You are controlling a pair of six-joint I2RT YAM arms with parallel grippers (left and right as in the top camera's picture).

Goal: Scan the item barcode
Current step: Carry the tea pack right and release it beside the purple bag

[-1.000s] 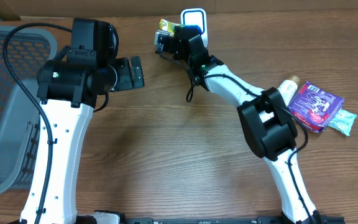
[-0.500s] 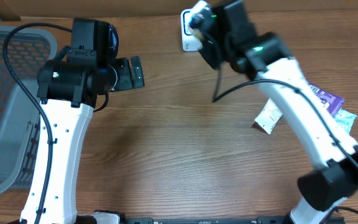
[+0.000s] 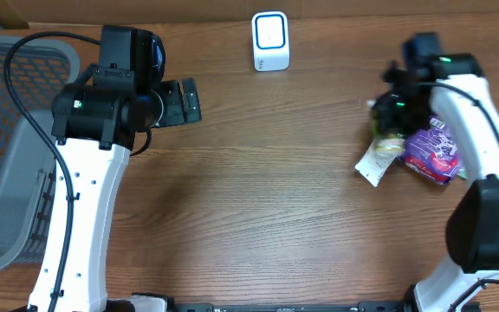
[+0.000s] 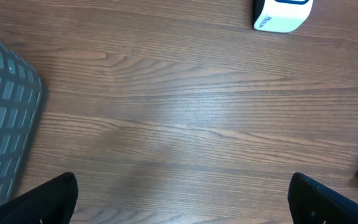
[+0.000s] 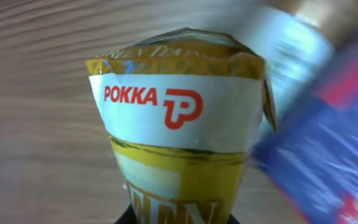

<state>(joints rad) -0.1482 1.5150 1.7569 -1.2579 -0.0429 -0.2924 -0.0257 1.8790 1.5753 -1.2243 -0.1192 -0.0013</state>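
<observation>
Here, beside the grey basket (image 3: 7, 147), the left gripper (image 3: 189, 101) hangs with jaws apart. The white scanner (image 3: 270, 41) stands far-centre. The right gripper (image 3: 392, 124) is clamped on a Pokka drink pack (image 5: 179, 137) over the purple packet (image 3: 436, 149), well apart from the scanner. This is likely a carry step; next, the pack must be set down on the table.

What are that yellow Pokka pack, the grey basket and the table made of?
Pokka pack: likely coated paperboard, slightly glossy; its top is creased and folded. Basket: seemingly moulded grey plastic, matte, with a grid of holes. Table: wood or wood-look laminate, smooth, with brown grain lines.
</observation>
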